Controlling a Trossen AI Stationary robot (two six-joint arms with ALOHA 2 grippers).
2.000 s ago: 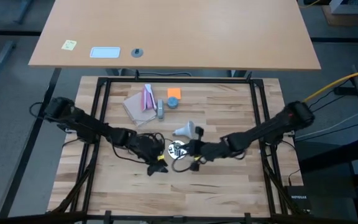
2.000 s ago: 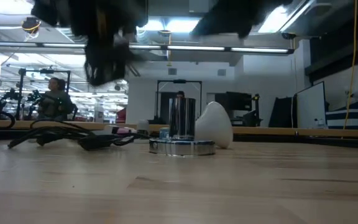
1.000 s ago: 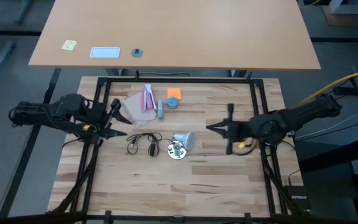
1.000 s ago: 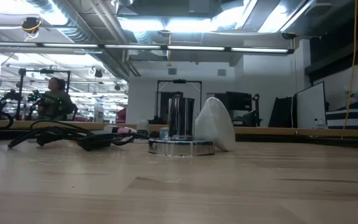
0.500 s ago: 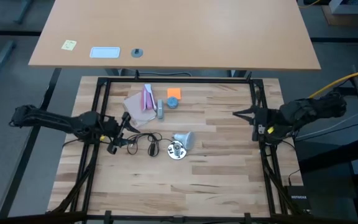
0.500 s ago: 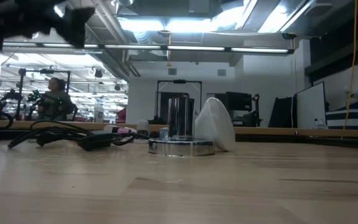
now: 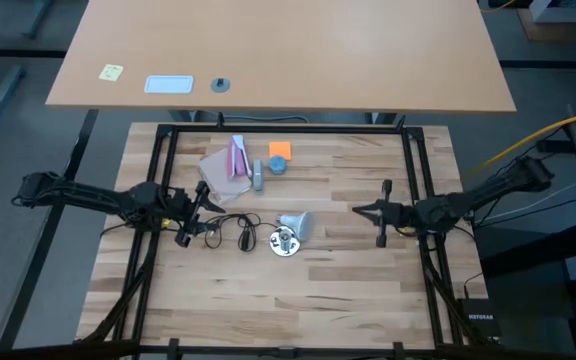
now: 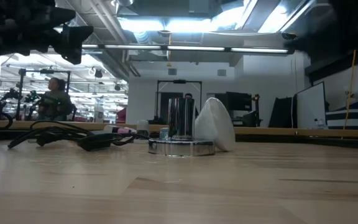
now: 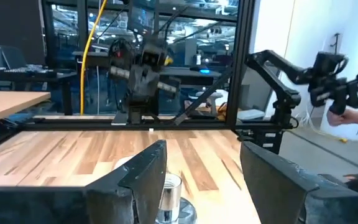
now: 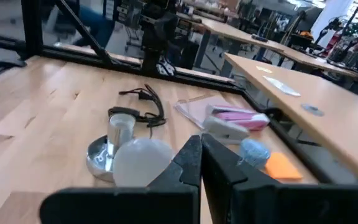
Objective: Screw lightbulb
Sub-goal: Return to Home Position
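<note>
Your left gripper (image 9: 202, 148) hangs over the left of the wooden surface (image 7: 348, 285), jaws partly open. Your right gripper (image 10: 201, 142), jaws pressed together, has slid inward since half a second ago. The lightbulb (image 7: 295, 225) lies unmoved against the silver socket (image 7: 284, 241). A box (image 7: 480, 318) reads NETGEAR.
</note>
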